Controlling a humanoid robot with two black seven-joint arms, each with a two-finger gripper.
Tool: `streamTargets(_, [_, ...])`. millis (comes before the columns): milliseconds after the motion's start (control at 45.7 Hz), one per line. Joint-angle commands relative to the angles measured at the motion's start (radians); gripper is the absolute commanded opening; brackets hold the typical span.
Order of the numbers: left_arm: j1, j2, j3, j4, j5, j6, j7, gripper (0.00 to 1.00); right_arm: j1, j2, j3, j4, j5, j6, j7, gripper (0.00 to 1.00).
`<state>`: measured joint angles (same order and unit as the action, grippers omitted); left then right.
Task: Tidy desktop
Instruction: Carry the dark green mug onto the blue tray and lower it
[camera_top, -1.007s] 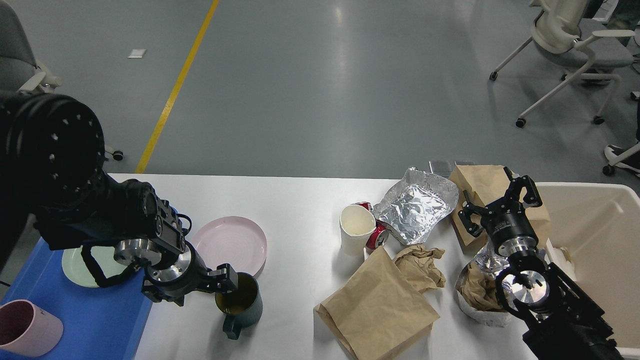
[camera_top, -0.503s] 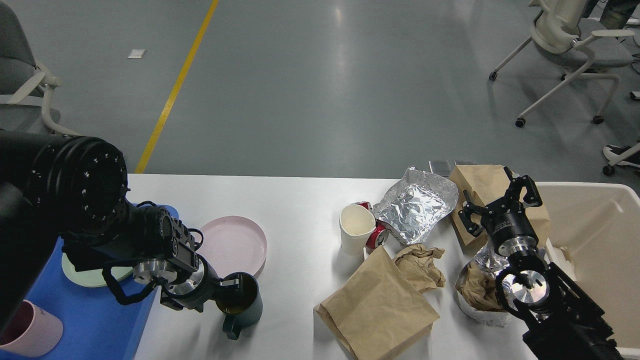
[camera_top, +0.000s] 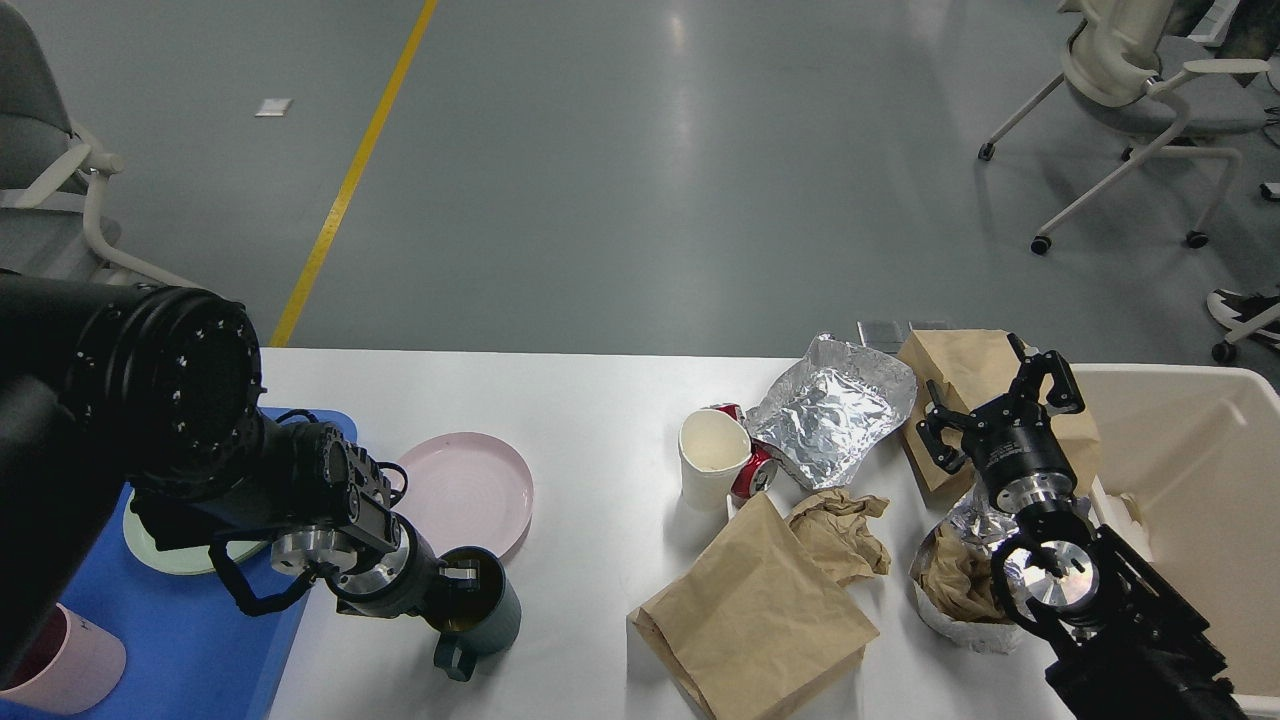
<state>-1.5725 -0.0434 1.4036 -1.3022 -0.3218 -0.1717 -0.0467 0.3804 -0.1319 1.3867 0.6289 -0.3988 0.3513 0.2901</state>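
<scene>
Your left end effector grips the rim of the dark green mug at 7 o'clock on the white bench, probably to carry it to the blue tray. Your right end effector hovers open, empty, at 3 o'clock.

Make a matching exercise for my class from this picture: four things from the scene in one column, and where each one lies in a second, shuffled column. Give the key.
Things
1. pink plate
2. green plate
3. red can
4. dark mug

Places
A. on the blue tray
B. at the left gripper, near the front edge of the desktop
C. on the desktop, just right of the tray
D. between the paper cup and the foil sheet

Pairs: 1-C, 2-A, 3-D, 4-B
</scene>
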Motion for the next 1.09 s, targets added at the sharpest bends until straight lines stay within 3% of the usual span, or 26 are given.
streamTargets(0, [-0.009,0.002,-0.003,-0.003,0.001,-0.012,0.001,0.00,0.000,0.000,0.000,0.000,0.000,0.000,0.001,1.00])
streamTargets(219, [-0.049,0.016,0.009,-0.017,0.001,-0.049,0.002,0.00,0.000,0.000,0.000,0.000,0.000,0.000,0.001,1.00])
streamTargets(394, [-0.159,0.050,0.031,-0.025,0.001,-0.205,0.022,0.01,0.000,0.000,0.000,-0.001,0.000,0.000,0.001,1.00])
streamTargets(547, [-0.345,0.066,0.074,-0.120,0.001,-0.342,0.036,0.00,0.000,0.000,0.000,-0.001,0.000,0.000,0.000,1.00])
streamTargets(832, [-0.811,0.105,0.118,-0.319,0.044,-0.540,0.039,0.00,0.000,0.000,0.000,-0.001,0.000,0.000,0.000,1.00])
streamTargets(963, [-0.920,0.106,0.118,-0.347,0.055,-0.618,0.039,0.00,0.000,0.000,0.000,-0.001,0.000,0.000,0.000,1.00])
streamTargets(1072, [-0.940,0.120,0.129,-0.350,0.055,-0.629,0.036,0.00,0.000,0.000,0.000,-0.001,0.000,0.000,0.000,1.00])
